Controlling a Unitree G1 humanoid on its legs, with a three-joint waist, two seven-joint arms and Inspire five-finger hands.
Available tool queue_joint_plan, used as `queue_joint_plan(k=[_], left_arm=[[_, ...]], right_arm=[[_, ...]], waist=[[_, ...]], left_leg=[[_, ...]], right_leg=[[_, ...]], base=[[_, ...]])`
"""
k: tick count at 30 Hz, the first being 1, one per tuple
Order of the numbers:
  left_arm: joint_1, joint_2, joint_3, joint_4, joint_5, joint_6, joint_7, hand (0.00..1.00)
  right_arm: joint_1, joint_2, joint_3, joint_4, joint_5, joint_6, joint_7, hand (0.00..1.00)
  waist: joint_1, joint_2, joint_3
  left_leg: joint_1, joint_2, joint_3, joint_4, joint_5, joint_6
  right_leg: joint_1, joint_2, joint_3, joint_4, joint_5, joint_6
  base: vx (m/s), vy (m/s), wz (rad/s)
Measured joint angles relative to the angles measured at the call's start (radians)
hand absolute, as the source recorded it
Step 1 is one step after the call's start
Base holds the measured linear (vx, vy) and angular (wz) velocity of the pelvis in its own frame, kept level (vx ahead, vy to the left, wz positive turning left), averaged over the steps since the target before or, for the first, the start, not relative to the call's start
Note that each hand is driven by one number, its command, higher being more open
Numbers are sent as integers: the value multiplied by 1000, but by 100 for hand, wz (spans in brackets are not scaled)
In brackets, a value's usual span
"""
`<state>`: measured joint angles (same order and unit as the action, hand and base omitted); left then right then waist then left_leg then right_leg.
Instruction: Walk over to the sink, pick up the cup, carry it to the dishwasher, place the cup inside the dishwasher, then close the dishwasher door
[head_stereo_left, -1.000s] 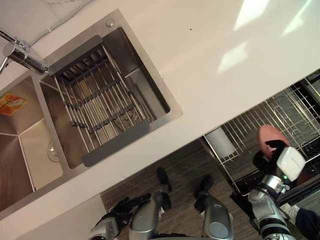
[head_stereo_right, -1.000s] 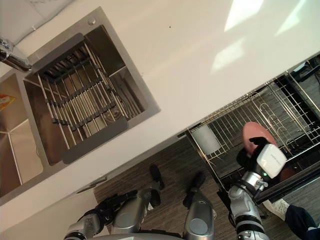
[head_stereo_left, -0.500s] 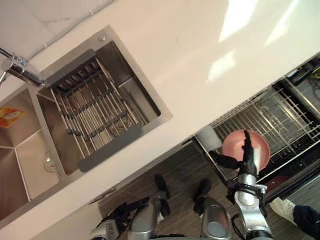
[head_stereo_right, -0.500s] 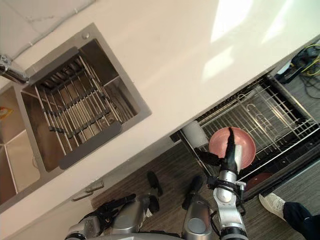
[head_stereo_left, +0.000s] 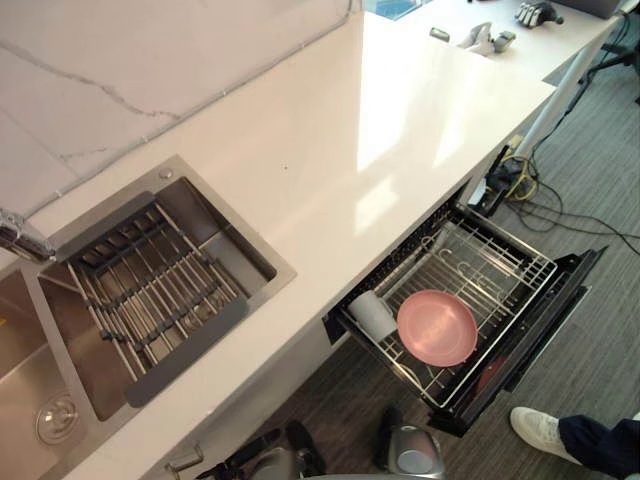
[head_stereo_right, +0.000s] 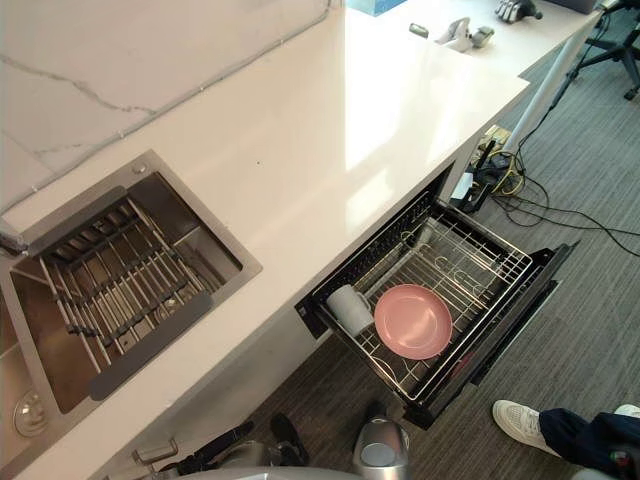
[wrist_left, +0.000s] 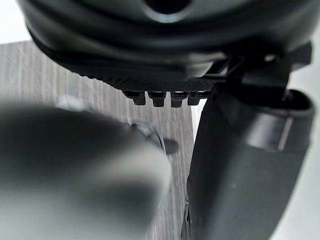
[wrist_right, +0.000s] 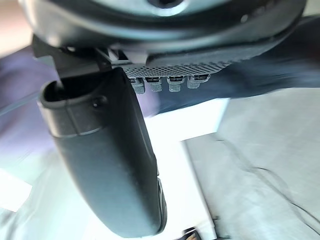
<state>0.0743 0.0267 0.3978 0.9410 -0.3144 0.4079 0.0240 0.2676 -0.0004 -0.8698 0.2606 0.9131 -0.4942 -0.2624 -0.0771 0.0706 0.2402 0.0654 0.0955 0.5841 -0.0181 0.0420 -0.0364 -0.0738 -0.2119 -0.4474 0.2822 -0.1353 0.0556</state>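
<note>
Right hand (wrist_right: 105, 160) has come off the pink bowl (head_stereo_left: 437, 327) and drawn away from the rack (head_stereo_left: 490, 260). It is open and empty, as is the left hand. Bowl lies flat in the open dishwasher (head_stereo_left: 545, 320), centre-right, just beside a white cylinder (head_stereo_left: 372, 315). Sink (head_stereo_left: 240, 225) is cut off at left. A person's shoe (head_stereo_left: 535, 425) stands near the open front, lower right.
</note>
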Motion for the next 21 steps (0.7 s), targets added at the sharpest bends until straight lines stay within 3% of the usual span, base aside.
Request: queue_joint_plan(k=[2, 6, 7, 11, 15, 21], left_arm=[[5, -18, 10, 0, -1, 0, 15, 100], [17, -58, 15, -4, 0, -13, 23, 100], [23, -66, 25, -17, 0, -21, 23, 100], [37, -76, 59, -32, 0, -27, 20, 100], [39, -71, 59, -32, 2, -38, 15, 100], [42, -46, 26, -38, 32, -42, -8, 100]], right_arm=[[4, 80, 101, 7, 79, 22, 69, 100], [-13, 74, 311, 21, 108, 88, 174, 100], [-16, 73, 326, 21, 92, 67, 184, 100], [-13, 71, 336, 26, 97, 94, 250, 100], [-18, 28, 371, 84, 96, 167, 320, 100], [-152, -98, 450, 224, -14, 291, 323, 100]], waist=[[3, 18, -14], [31, 56, -41], [41, 53, -42], [51, 43, -55], [62, 38, -72], [95, 30, -91]], left_leg=[[-3, 2, 2, 8, -23, 6], [-8, -6, 8, 20, -36, 14], [-14, -7, 17, 21, -35, 15], [-31, -22, 6, 16, -22, 20], [-28, -35, -45, 6, -10, 25], [-41, -40, -143, -23, 47, 24]], right_leg=[[4, -6, -7, 0, -1, 2], [25, -35, -53, 3, -5, 18], [28, -47, -73, 7, -8, 23], [27, -68, -104, 14, -8, 35], [63, -79, -162, 5, -7, 43], [114, -64, -261, -29, -6, 46]], base=[[-8, 8, 6], [18, 57, 36], [29, 63, 55], [48, 44, 28], [45, 3, 36], [-63, -24, 46]])
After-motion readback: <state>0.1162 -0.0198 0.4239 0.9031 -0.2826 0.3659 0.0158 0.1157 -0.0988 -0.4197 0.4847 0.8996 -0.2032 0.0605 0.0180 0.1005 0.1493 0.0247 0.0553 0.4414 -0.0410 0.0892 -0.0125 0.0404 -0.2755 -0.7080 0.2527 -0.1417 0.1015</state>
